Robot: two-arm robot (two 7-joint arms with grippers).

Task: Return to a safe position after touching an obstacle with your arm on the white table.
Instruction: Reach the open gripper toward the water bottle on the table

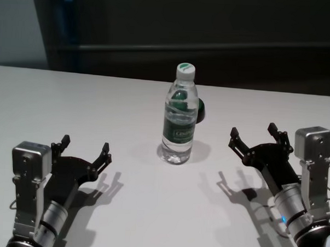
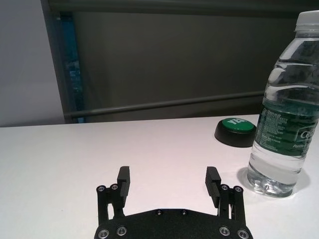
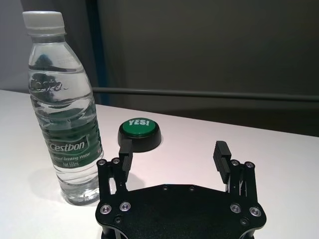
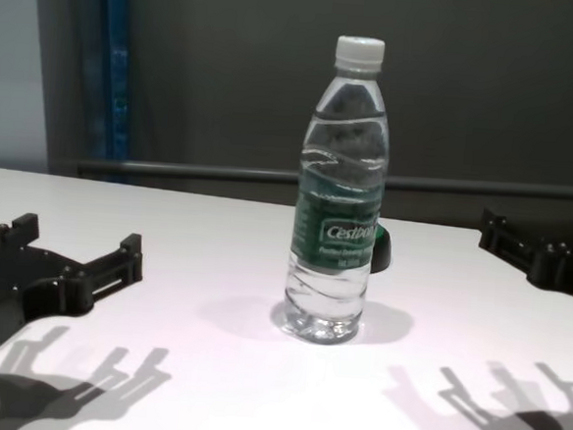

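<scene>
Bottle (image 1: pixel 179 121) upright mid-frame on your white worktop (image 1: pixel 73 97).
Your left pincer (image 1: pixel 83 148) lower left, right pincer (image 1: pixel 257 138) lower right: both wide, empty, apart from it.

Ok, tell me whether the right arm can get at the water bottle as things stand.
Probably yes. The right gripper hangs open to the right of the water bottle, with only bare white table between them; the green button sits behind the bottle.

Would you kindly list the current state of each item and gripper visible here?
Water bottle: upright on the white table, capped, touched by neither gripper.
Green-topped button: flat on the table behind the bottle, untouched.
Left gripper: open, empty, left of the bottle.
Right gripper: open, empty, right of the bottle.
</scene>
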